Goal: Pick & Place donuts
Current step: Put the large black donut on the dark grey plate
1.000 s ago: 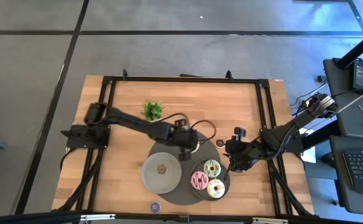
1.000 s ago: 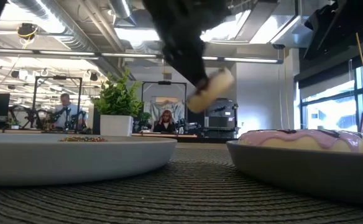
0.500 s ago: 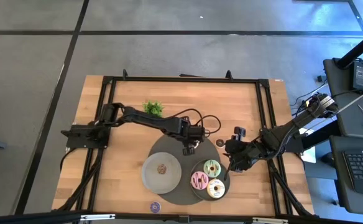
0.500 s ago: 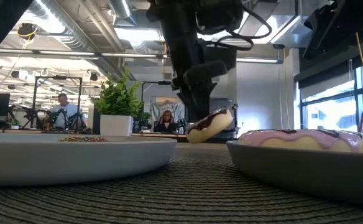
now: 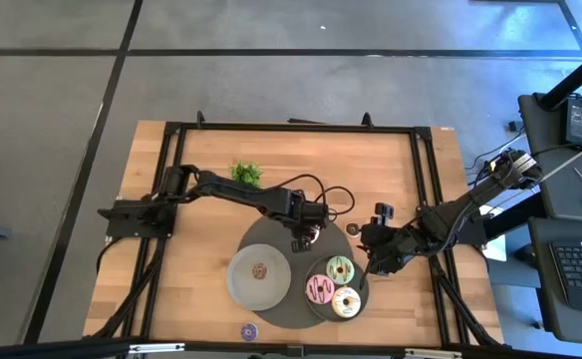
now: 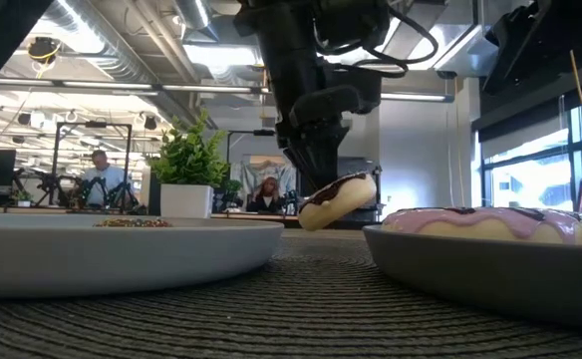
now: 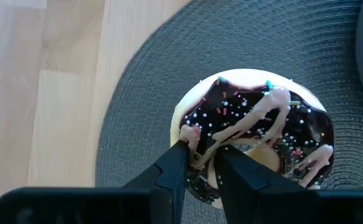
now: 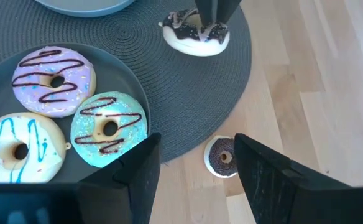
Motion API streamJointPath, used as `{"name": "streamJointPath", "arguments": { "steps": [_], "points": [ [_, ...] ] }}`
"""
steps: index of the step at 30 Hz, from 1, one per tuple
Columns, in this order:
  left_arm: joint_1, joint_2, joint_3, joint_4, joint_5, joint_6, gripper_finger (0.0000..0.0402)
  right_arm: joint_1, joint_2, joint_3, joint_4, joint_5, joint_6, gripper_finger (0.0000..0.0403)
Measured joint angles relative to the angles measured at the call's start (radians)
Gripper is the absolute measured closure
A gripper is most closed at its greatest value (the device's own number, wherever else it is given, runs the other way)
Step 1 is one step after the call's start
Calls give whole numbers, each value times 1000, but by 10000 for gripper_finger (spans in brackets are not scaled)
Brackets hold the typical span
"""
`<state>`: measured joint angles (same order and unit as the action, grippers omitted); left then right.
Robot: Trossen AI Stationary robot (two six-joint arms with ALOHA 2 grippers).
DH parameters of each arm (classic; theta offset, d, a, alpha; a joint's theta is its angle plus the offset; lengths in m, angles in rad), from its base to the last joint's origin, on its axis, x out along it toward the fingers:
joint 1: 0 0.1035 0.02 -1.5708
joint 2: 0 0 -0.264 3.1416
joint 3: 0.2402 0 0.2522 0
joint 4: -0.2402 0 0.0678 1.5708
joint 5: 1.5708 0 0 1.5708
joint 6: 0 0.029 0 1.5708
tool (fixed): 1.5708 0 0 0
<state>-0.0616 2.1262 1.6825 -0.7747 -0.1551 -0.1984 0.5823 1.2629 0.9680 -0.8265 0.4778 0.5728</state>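
My left gripper (image 5: 306, 236) is over the far part of the round dark mat (image 5: 271, 231), shut on the chocolate-sprinkled donut (image 7: 256, 140). The pink-striped (image 5: 321, 289), green (image 5: 340, 269) and cream (image 5: 346, 303) donuts lie flat in the darker grey plate (image 5: 316, 311). A tiny brown donut (image 5: 259, 270) lies in the lighter plate (image 5: 239, 284). A tiny purple donut (image 5: 248, 331) lies on the wood by the near edge. Another tiny dark donut (image 8: 222, 157) lies on the wood just off the mat. My right gripper (image 8: 195, 149) hangs open to the right of the mat, touching nothing. My left gripper pinches one side of the chocolate-sprinkled donut's ring (image 7: 200, 134), one finger at the outer rim and the other toward the hole. The fingers (image 6: 316, 165) come from above, pointing down. The donut (image 6: 339, 197) is tilted, its lower edge (image 6: 306, 223) down at the mat.
A small potted plant (image 5: 244, 176) stands on the far part of the table, left of the mat. Bare wood stretches along the far side and the left. A black frame (image 5: 291, 128) runs around the table. People sit in the room beyond (image 6: 102, 175).
My left gripper has come down toward the mat with the chocolate-sprinkled donut still in its hold, while the arm stretched out lower over the table. The donut has dropped from well above the mat to mat level, still tilted. My right arm kept still.
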Motion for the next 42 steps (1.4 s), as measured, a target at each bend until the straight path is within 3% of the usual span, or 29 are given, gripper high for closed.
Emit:
{"name": "streamJointPath", "arguments": {
  "steps": [17, 22, 25, 28, 32, 36, 42],
  "points": [
    [-2, -7, 0, -17, 2, 1, 254, 0, 0, 0, 27, 2, 0, 199],
    [-4, -93, 0, -104, -4, 0, 255, -1, 0, 0, 84, 52, -3, 198],
    [-28, -164, -26, -75, -11, 63, 256, -1, 6, 0, 136, 111, -4, 198],
    [-67, -237, -92, 16, -6, 114, 255, -17, 31, 0, 179, 158, -28, 198],
    [-109, -352, -238, 185, -7, 115, 254, -84, 91, 0, 258, 146, -121, 198],
    [-158, -469, -421, 475, -9, 87, 256, -172, 166, 0, 364, 29, -261, 198],
    [-227, -562, -594, 763, -14, 46, 258, -320, 292, 0, 475, -105, -309, 198]
  ]
}}
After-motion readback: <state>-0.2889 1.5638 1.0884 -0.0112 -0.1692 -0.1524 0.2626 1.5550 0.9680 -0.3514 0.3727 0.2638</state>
